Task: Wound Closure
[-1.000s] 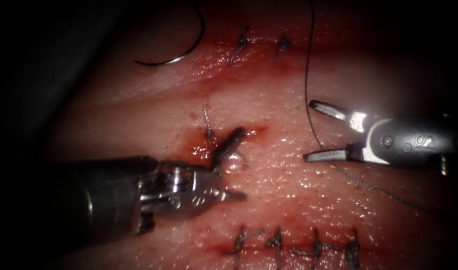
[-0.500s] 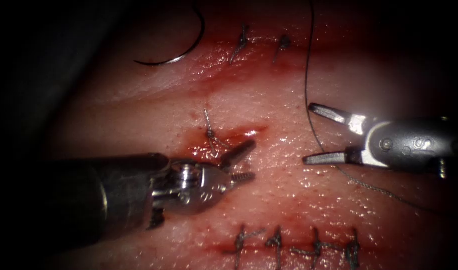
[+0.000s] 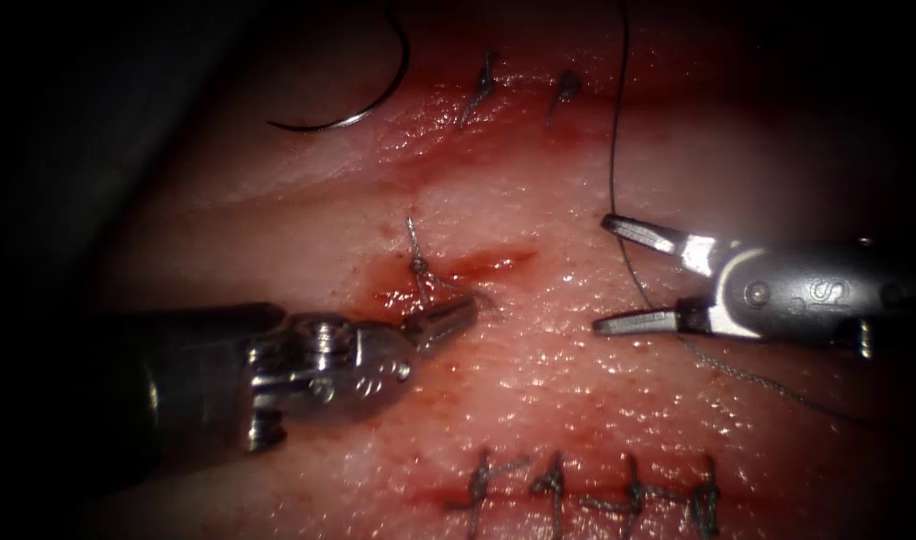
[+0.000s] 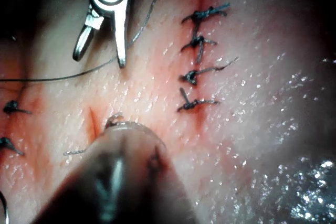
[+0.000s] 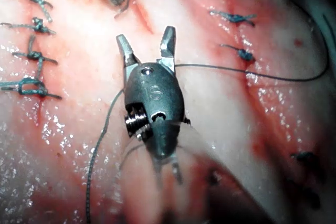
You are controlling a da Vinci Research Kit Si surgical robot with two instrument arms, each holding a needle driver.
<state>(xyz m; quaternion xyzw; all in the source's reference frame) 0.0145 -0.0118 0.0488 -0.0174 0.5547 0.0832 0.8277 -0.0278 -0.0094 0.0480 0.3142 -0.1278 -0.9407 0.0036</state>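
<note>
Steel needle [image 3: 363, 85] lies free on the tissue [image 3: 538, 390], well behind the cut [image 3: 458, 268] and a little left. Left tool [image 3: 448, 322] is closed at the knot's thread end; right tool [image 3: 618, 272] gapes, empty, thread [image 3: 615, 150] alongside. Needle likely stiff, slippery; grip mid-curve.

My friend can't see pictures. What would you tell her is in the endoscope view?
The left tool has its jaws shut at a small cut in the tissue, next to a knot with a short thread end. The right tool has its jaws open, empty, astride a long thread. The curved needle lies loose on the tissue, well behind the cut and a little left.
</note>
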